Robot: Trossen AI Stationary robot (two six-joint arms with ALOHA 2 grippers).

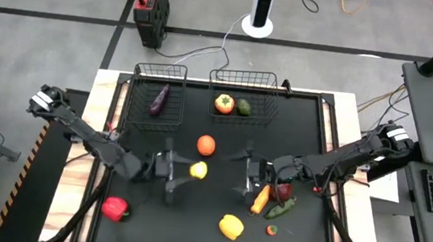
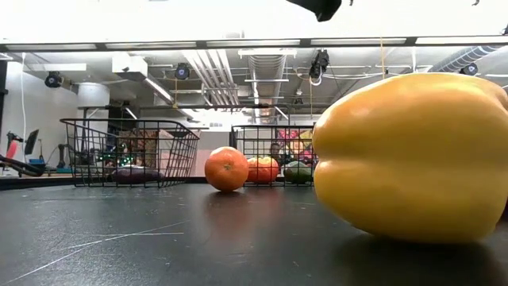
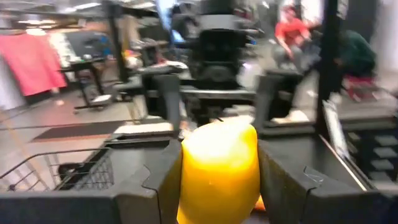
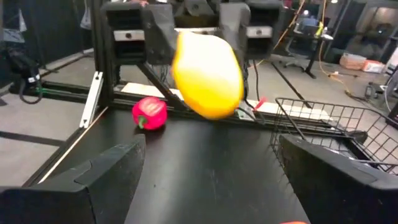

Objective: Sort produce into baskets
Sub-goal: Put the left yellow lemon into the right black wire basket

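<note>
My left gripper (image 1: 189, 169) is shut on a yellow lemon (image 1: 198, 169) at the table's middle, lifted above the black mat. My right gripper (image 1: 242, 172) faces it from the right, open and empty (image 4: 211, 186). The narrower basket (image 1: 157, 91) holds a purple eggplant (image 1: 159, 99). The wider basket (image 1: 243, 93) holds an orange-red fruit (image 1: 224, 103) and a green avocado (image 1: 244, 107). An orange (image 1: 206, 145) rests on the mat. A carrot (image 1: 261, 199), a dark red pepper (image 1: 282, 191) and a green cucumber (image 1: 280, 209) lie beside my right gripper. My left gripper pinches the lemon's two sides (image 3: 186, 174) between its two fingers (image 3: 158, 183). The fingers lie level and come from the table's left side. The lemon (image 4: 208, 74) is lifted clear of the mat and sits tilted between the fingers.
A yellow pepper (image 1: 230, 226) and a small red piece (image 1: 271, 230) lie near the front edge, and a red pepper (image 1: 115, 208) lies at front left. In the low view the yellow pepper (image 2: 413, 159) fills the right. Bare mat (image 1: 141, 226) lies between the front items.
</note>
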